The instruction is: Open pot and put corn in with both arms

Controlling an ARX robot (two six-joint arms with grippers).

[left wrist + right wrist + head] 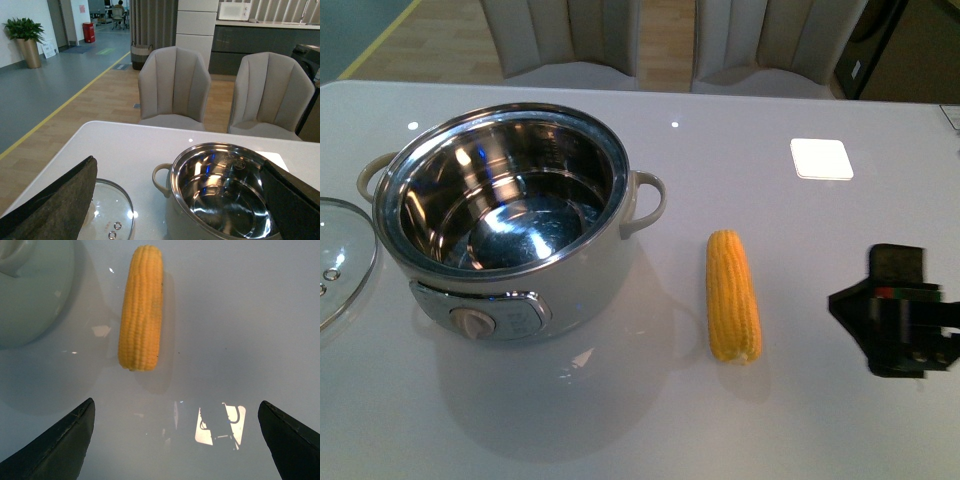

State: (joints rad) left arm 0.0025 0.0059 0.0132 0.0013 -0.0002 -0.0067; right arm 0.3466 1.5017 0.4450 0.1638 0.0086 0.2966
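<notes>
R hand [176, 404] wide open, empty, over the bench [250, 315]; corn cob [141, 307] lies flat just ahead of it, a bit toward the electric pot [30, 290] side. L hand [177, 162] also spread, holding nothing, pot directly ahead, glass lid [112, 200] off beside it. Risk: an off-centre pinch rolls the round cob away (glossy bench won't help), or cob clips the pot's edge when dropped.

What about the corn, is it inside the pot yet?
No, the corn lies on the white table to the right of the pot, which is empty inside.
</notes>
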